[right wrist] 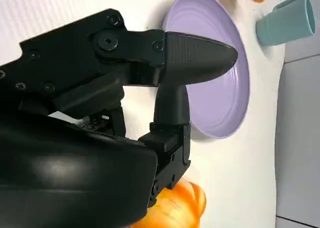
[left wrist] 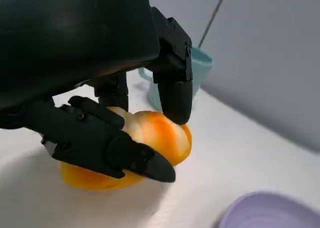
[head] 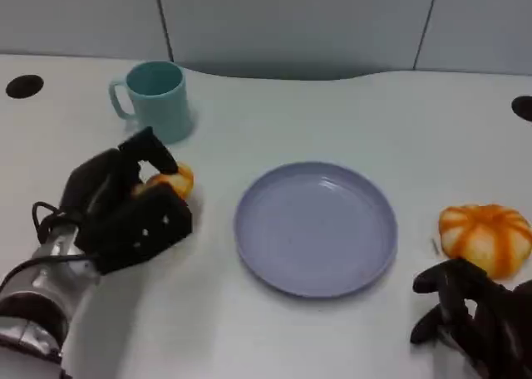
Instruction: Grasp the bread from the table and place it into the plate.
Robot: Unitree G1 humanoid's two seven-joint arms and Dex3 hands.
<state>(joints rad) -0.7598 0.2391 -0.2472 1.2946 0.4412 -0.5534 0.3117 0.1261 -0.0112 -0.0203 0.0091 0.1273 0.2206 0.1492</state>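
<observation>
- The bread [left wrist: 150,138] is clamped between the black fingers [left wrist: 175,95] of the left hand [head: 125,209], on the table [head: 349,329] left of the plate [head: 315,228].
- A teal mug [head: 155,99] is seen beyond the bread.
- The right hand [head: 474,317], fingers closed and holding nothing, is rested right of the plate, just beside an orange pumpkin-shaped bun [head: 485,236].

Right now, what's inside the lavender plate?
Nothing visible on the round lavender plastic plate; its surface is bare in the head view. The left robot hand grips an orange bread roll on the table beside it. The right wrist view hides part of the plate.
</observation>
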